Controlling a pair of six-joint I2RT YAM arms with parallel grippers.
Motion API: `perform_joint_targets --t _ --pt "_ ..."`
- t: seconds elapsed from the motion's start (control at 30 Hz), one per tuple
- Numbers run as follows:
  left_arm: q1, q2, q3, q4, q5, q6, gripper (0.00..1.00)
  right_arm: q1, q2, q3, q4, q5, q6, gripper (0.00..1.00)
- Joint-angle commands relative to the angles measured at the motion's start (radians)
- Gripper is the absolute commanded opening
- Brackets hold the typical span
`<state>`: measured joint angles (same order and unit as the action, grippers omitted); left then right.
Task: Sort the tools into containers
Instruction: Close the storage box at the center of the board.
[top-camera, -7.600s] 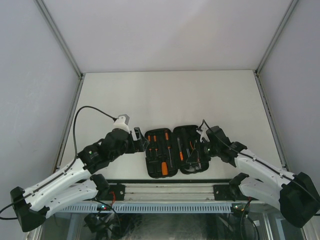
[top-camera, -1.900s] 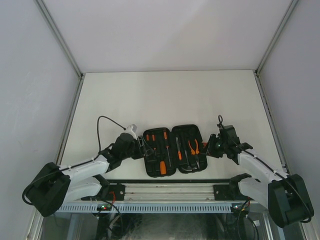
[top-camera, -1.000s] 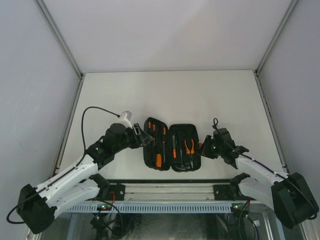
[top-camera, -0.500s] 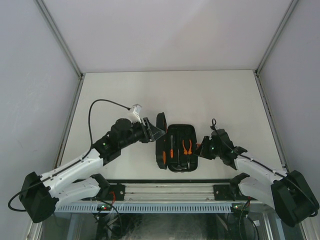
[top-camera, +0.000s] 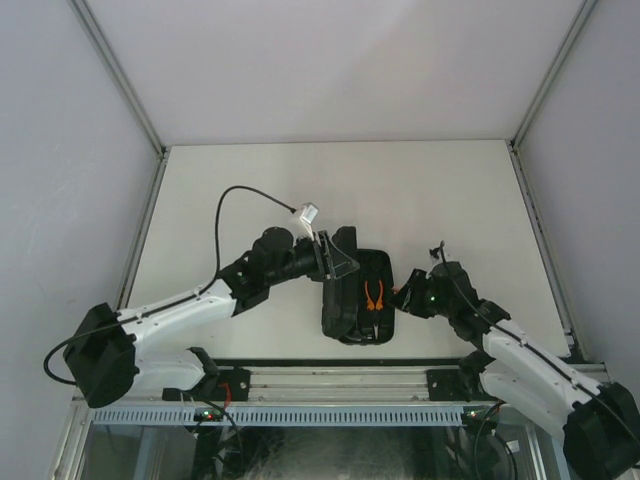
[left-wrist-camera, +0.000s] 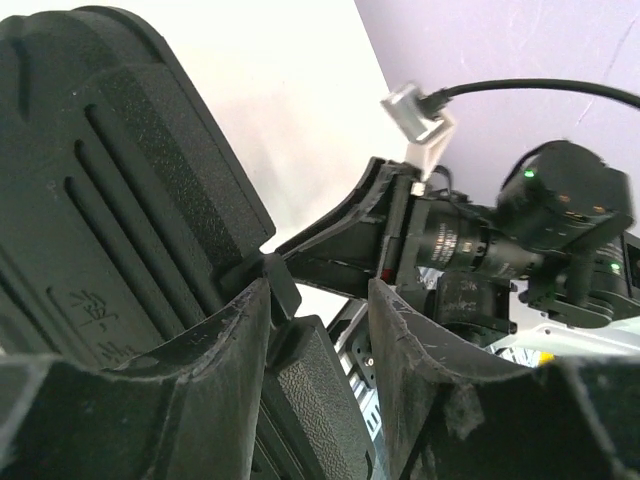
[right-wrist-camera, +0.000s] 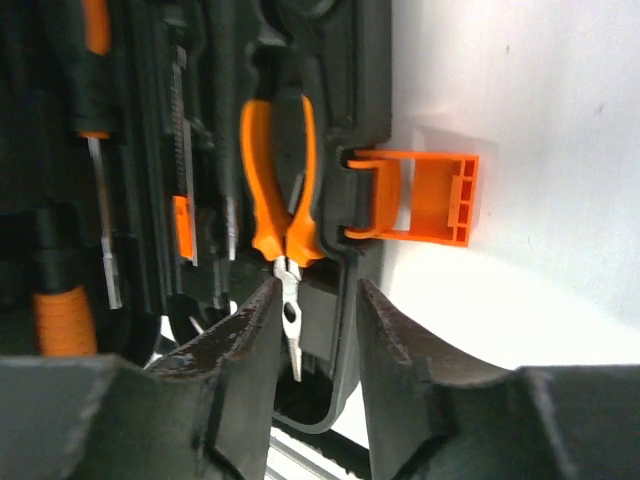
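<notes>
Closing of tool case, lid over base; judged the last step, since the tools in view lie seated.
Location: near the middle of the bench, between the two arms.
Lid: ribbed, raised steeply on its hinge, leaning toward the base.
Contents showing: pliers in their slot by the right rim; screwdrivers further in.
Latch: orange, folded outward, flat on the bench, unfastened.
Left pincer: jaws partway apart, gripping nothing; one finger bears on the lid's edge.
Right pincer: jaws narrowly apart, astride the base's right rim just beside the latch, not seen to clamp.
Handling: push the lid along its hinge arc, not down through it. Draw the right pincer off the rim before the lid lands, or it will be trapped. Check that no handle stands proud. Then press the rims together and swing the latch over.
</notes>
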<state>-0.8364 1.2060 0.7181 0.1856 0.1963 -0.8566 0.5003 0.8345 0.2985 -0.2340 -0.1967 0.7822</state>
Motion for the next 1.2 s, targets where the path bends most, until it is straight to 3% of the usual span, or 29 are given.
perform_joint_targets --t 0.0,0.2,0.4,0.73,1.0,1.17 --pt "-0.013 0.080 0.041 -0.039 0.017 0.008 0.49 0.007 -0.173 0.074 -0.094 0.133 0.019 0.37" --pt "-0.031 0.151 0.094 -0.033 0.032 0.019 0.48 0.005 -0.471 0.096 -0.364 0.389 0.095 0.40" --pt "-0.053 0.220 0.153 -0.039 0.050 0.038 0.50 -0.003 -0.581 0.096 -0.444 0.429 0.105 0.44" --pt "-0.082 0.270 0.271 -0.159 0.022 0.113 0.57 -0.006 -0.507 0.095 -0.424 0.392 0.090 0.50" --pt "-0.156 0.336 0.344 -0.444 -0.244 0.238 0.61 -0.103 -0.333 0.086 -0.308 0.198 0.017 0.57" --pt "-0.214 0.415 0.408 -0.516 -0.331 0.255 0.65 -0.139 -0.311 0.048 -0.236 0.134 0.023 0.58"
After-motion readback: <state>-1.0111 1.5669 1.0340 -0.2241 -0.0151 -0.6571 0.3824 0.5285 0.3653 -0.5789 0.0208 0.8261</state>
